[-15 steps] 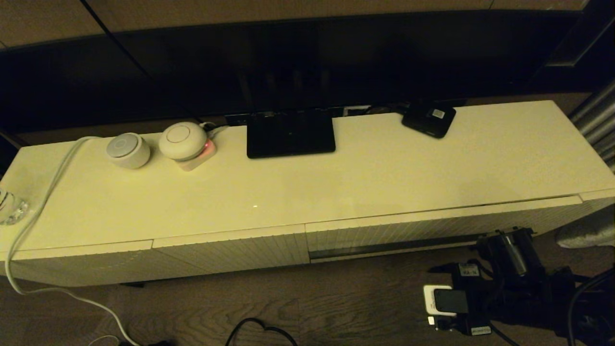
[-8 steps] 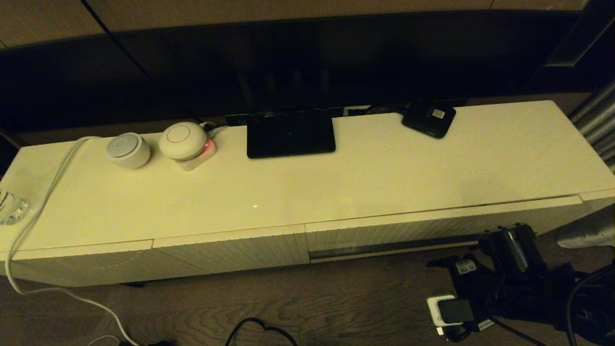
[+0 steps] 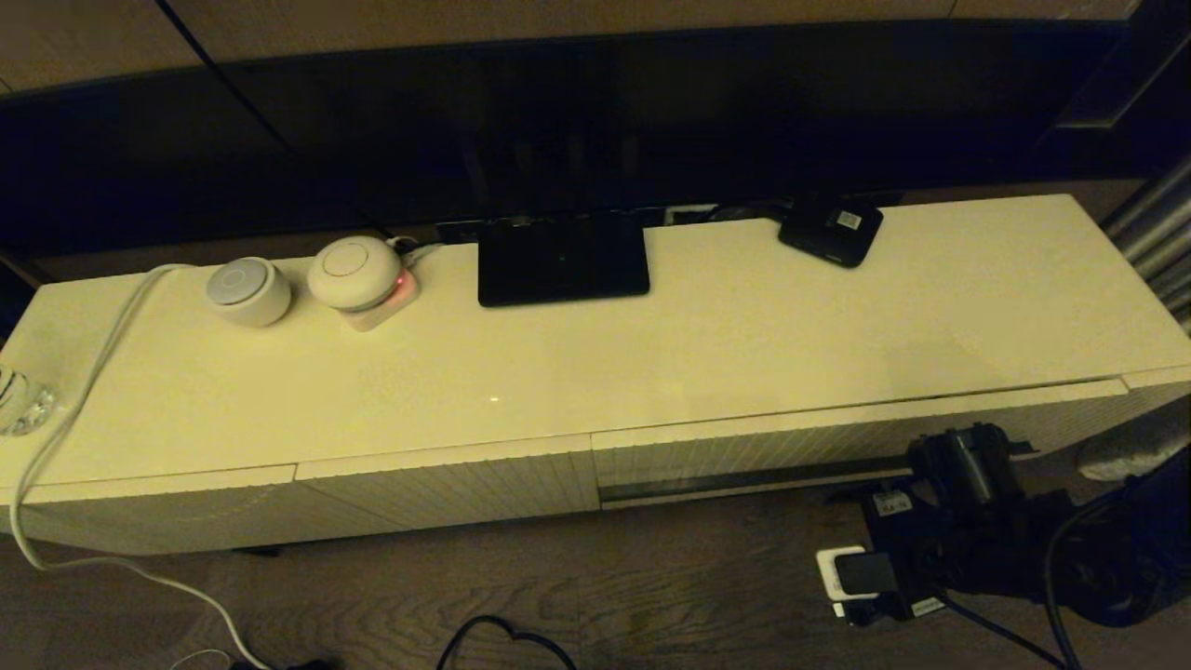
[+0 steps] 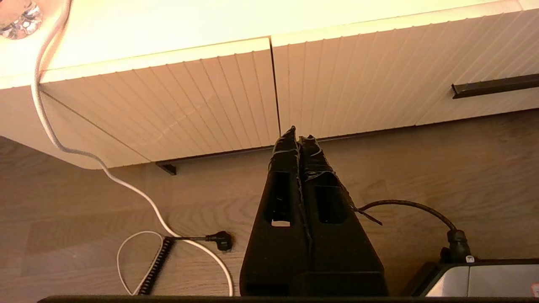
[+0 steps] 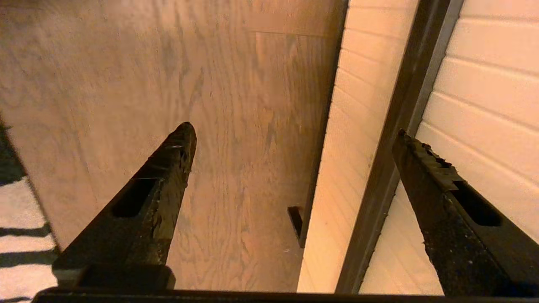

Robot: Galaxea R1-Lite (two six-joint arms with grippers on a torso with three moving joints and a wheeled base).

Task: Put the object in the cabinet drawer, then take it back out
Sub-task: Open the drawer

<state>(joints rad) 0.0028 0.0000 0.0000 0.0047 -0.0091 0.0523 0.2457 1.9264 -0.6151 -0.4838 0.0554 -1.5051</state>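
The black folding umbrella shows in no view. The cabinet drawer [image 3: 800, 445] is the long ribbed cream front at the right, pushed in, with a dark strip [image 3: 744, 480] along its lower edge. My right gripper [image 3: 851, 532] hangs low above the floor just in front of that strip. In the right wrist view the right gripper [image 5: 292, 130] is open and empty, one finger [image 5: 164, 176] over the floor, the other finger [image 5: 438, 176] over the ribbed drawer front [image 5: 484, 84] beside the strip [image 5: 404, 126]. My left gripper [image 4: 298, 134] is shut and empty, parked low before the left panels.
On the cabinet top [image 3: 744, 344] sit a flat black stand base [image 3: 562, 259], a small black box with a white label [image 3: 831, 230], two round white devices [image 3: 354, 272] and a white cable [image 3: 93, 372]. Cables lie on the wooden floor [image 3: 502, 642].
My right arm dipped slightly and shifted a little in front of the drawer's dark strip. Nothing else moved.
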